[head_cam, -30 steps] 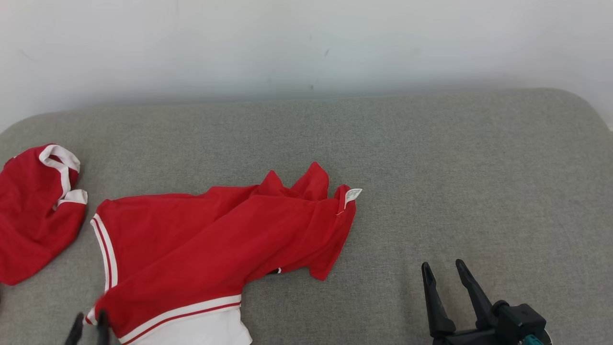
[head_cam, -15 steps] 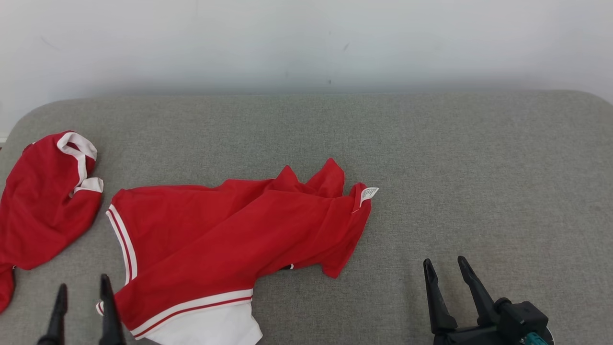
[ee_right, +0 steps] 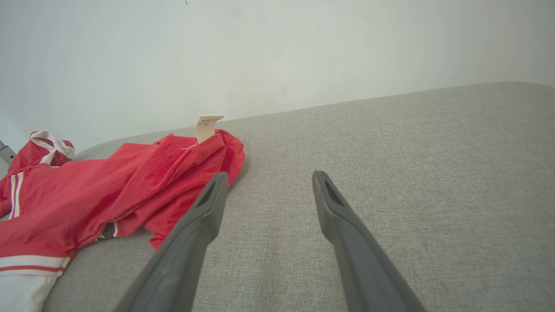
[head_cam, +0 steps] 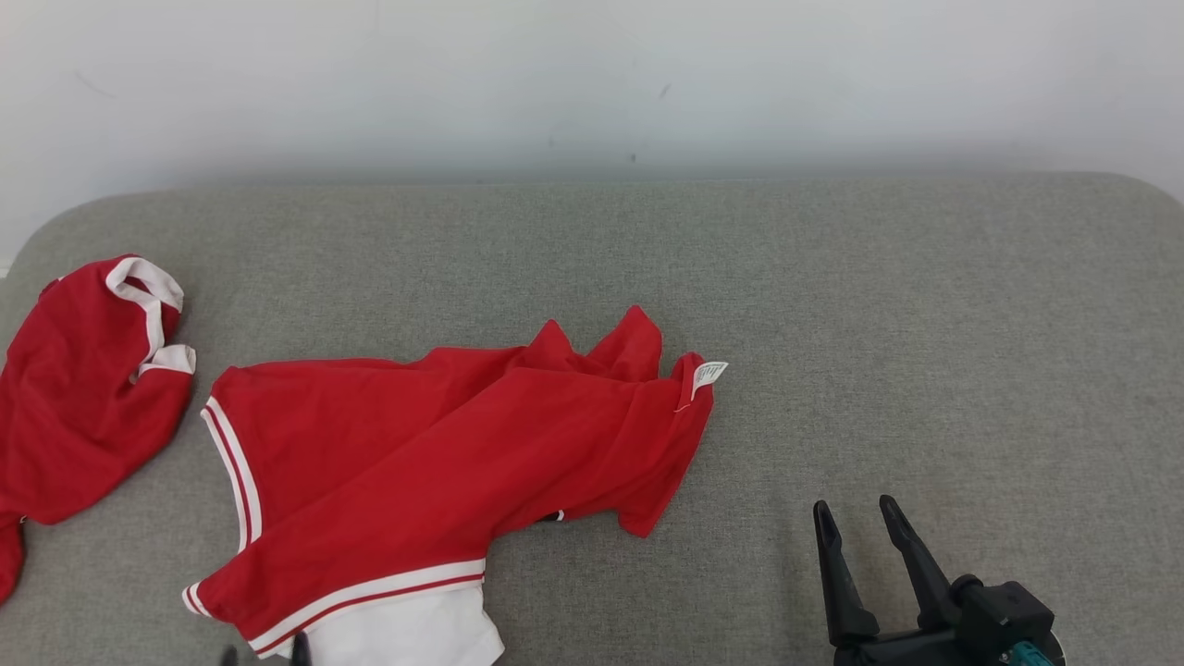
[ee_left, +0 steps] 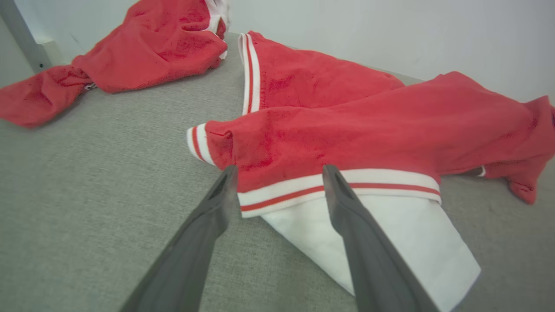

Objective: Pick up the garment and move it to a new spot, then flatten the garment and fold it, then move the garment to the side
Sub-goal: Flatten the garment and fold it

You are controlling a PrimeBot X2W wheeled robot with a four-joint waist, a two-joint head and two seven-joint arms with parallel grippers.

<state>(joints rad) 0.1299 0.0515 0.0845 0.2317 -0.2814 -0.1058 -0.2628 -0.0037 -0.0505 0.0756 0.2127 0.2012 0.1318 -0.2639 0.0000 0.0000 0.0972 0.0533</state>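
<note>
Grey padded surface [head_cam: 925, 324] carries the crumpled red garment [head_cam: 444, 453] at lower left of the head view. Left gripper [ee_left: 279, 171] fingers stand open over its striped hem; right gripper [head_cam: 853, 507] gapes empty, lower right. Closing might pinch one layer only, lifting it bunched.

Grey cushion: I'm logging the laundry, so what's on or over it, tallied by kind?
Red fabric garments with white trim: 2, the spread garment and the crumpled garment.
Dark two-fingered grippers: 2, left gripper and right gripper.
Total: 4.
</note>
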